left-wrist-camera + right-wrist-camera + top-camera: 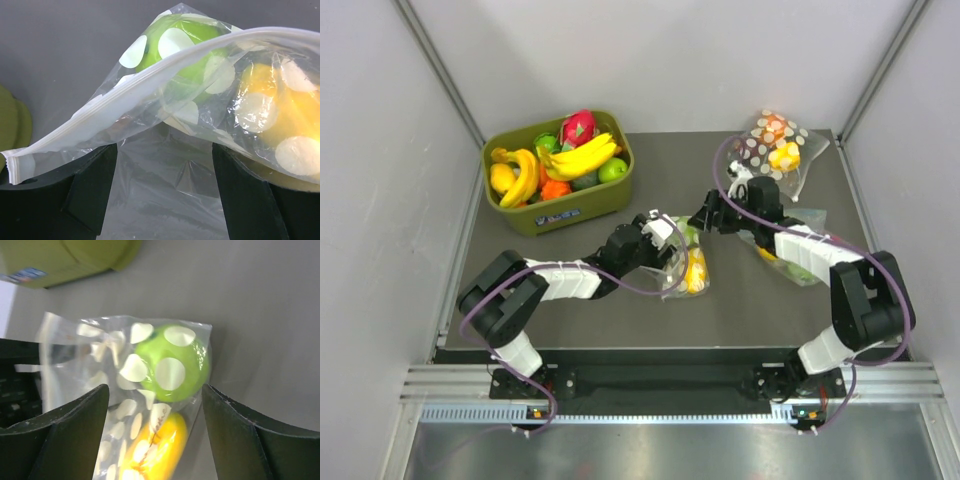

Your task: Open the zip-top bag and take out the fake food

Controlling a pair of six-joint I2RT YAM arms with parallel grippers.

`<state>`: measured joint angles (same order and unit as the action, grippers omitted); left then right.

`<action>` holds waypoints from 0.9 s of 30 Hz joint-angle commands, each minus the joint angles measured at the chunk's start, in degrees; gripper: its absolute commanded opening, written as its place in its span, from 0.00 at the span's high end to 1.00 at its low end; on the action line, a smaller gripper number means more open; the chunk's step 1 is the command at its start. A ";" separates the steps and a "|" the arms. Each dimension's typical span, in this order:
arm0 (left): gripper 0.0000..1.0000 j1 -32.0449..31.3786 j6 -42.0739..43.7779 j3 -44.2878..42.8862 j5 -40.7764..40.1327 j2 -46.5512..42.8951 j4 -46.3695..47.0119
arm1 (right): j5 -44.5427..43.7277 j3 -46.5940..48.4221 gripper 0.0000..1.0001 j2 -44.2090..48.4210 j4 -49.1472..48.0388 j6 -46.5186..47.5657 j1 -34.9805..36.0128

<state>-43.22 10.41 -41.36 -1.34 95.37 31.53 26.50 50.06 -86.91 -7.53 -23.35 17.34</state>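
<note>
Zip-top bag (686,262) lies mid-surface (620,310), between the two hands, with the green apple (172,367) and a yellow fruit (155,445) inside. Left hand (162,150) is spread wide at the bag's left side: the zip strip (125,95) runs slantwise over its fingers and loose film sags between them, nothing pinched. Right hand (155,390) hovers over the bag from the far right, fingers spread around the apple end, gripping nothing. The zip reads as one flat white band, so it is probably sealed, though the wrist view doesn't settle that. Step in hand is judged to be getting a hold on the zip edge. To do it well, each hand should pinch one lip of the strip only, near the corner end, not the film below or the fruit, then pull the lips apart gently so the bag doesn't lift with its load. The slippery film could slide out, and the apple is likely to roll once free. Room: open surface lies in front of the bag toward the arm bases. The olive bin (535,215) sits well apart at far left, a second dotted bag (775,145) at the far right corner. Another clear bag (807,272) lies under the right forearm, so swinging that arm back could drag it.
</note>
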 commanded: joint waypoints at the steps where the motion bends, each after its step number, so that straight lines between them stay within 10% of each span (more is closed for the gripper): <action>1: 0.18 0.07 -0.83 0.50 2.73 -1.51 5.47 | -4.61 2.14 0.25 -2.29 -1.26 2.25 2.78; 11: 0.17 0.07 -1.54 -0.03 4.86 -0.72 7.66 | -6.37 2.41 0.25 -5.72 0.41 4.02 6.39; 14: 0.16 0.07 -2.06 -0.91 6.18 0.07 8.11 | -7.34 2.76 0.37 -7.56 0.67 4.28 6.56; 20: 0.16 0.07 -1.72 -2.58 6.62 1.92 8.46 | -6.99 3.64 0.94 -10.38 1.29 5.25 6.48; 27: 0.16 0.24 -0.22 -4.07 6.27 3.33 8.46 | -3.13 3.64 1.00 -10.21 1.82 6.39 6.39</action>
<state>-43.20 9.17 -43.27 4.05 98.17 36.01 20.91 51.22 -96.97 -5.87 -18.81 23.51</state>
